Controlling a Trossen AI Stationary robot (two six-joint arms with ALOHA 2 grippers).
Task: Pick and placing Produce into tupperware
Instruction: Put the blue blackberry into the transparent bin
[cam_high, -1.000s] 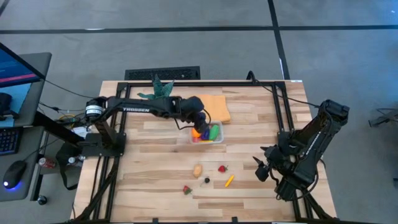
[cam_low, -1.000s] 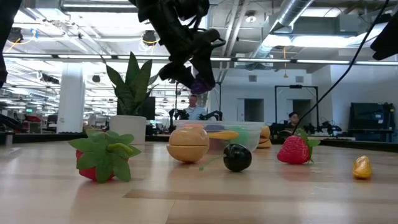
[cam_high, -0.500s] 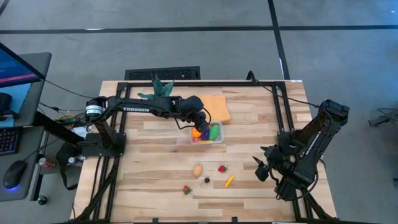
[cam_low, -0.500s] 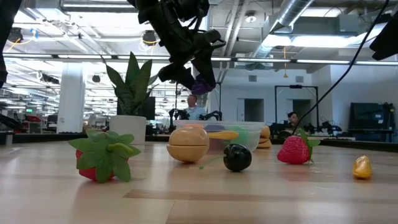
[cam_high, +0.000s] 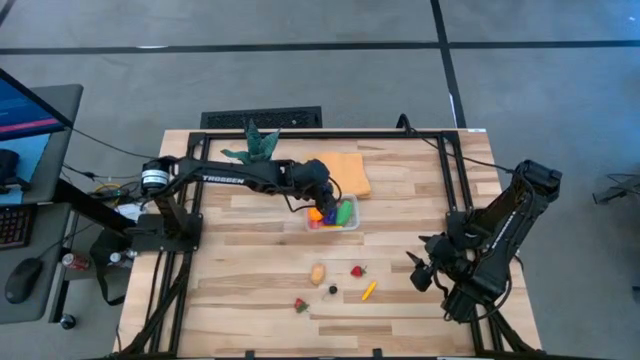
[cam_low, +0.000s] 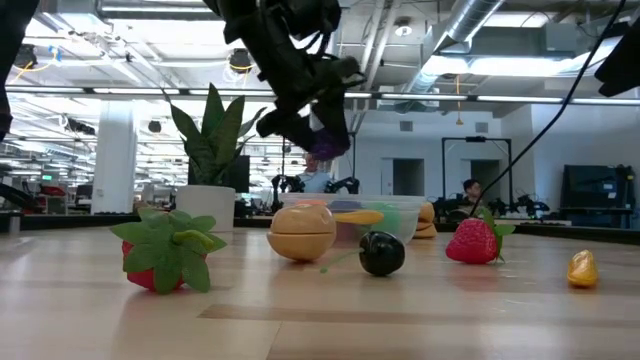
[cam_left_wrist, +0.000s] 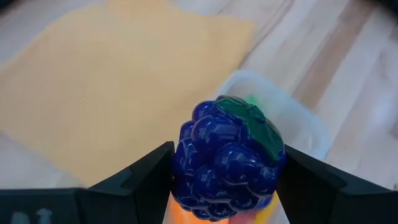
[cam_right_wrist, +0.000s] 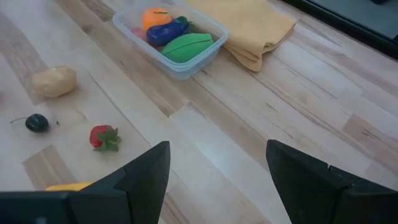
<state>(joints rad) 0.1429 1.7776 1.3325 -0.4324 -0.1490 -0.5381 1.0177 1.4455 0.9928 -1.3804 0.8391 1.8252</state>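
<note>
The clear tupperware (cam_high: 352, 226) stands mid-table and holds orange, green, yellow and purple produce. My left gripper (cam_high: 319, 197) hangs over its left end, shut on a purple berry with a green cap (cam_left_wrist: 227, 158), which also shows as the purple berry (cam_low: 328, 135) in the low view. Loose produce lies nearer the front edge: a tan piece (cam_high: 318, 272), a strawberry (cam_high: 357, 271), a small black fruit (cam_high: 333, 290), a yellow piece (cam_high: 369, 291) and a leafy red one (cam_high: 299, 305). My right gripper (cam_right_wrist: 217, 186) waits open at the right, with nothing between its fingers. My left gripper pinches the purple berry by its two opposite sides (cam_left_wrist: 185, 167) between its two fingers (cam_left_wrist: 146, 177). The fingers slant down from the table's left. The berry is lifted clear above the tupperware's rim (cam_left_wrist: 292, 106), with its green cap turned away from the wrist.
A folded orange cloth (cam_high: 348, 172) lies just behind the tupperware. A green potted plant (cam_high: 262, 142) stands at the far edge beside the left arm. Bare wood lies between the tupperware and the loose produce.
</note>
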